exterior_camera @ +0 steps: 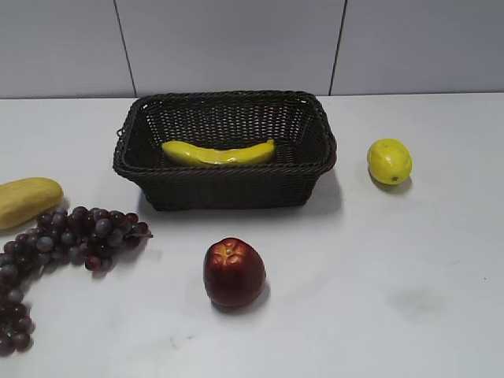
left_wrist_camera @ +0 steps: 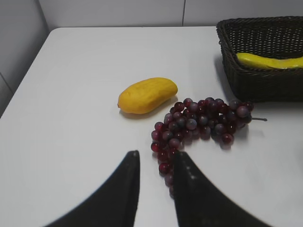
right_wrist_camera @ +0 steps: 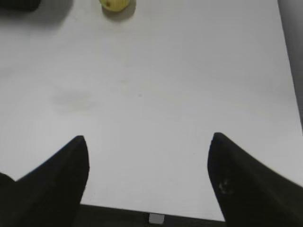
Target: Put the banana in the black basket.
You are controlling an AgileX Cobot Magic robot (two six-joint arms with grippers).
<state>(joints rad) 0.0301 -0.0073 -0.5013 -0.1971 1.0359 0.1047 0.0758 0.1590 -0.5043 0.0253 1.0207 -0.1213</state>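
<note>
The white table (exterior_camera: 409,299) carries the black basket (exterior_camera: 228,189), grapes (exterior_camera: 79,236), apple (exterior_camera: 234,272), lemon (exterior_camera: 389,161) and pale-yellow fruit (exterior_camera: 27,200).

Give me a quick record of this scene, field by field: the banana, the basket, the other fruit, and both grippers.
banana: lying inside the black basket, on its floor
black basket: on the white table, upright
lemon: right of the basket, apart from it
apple: in front of the basket
grapes: front left of the basket
pale yellow fruit: beside the grapes
left gripper: narrowly parted, empty
right gripper: open, empty, over bare table
</note>
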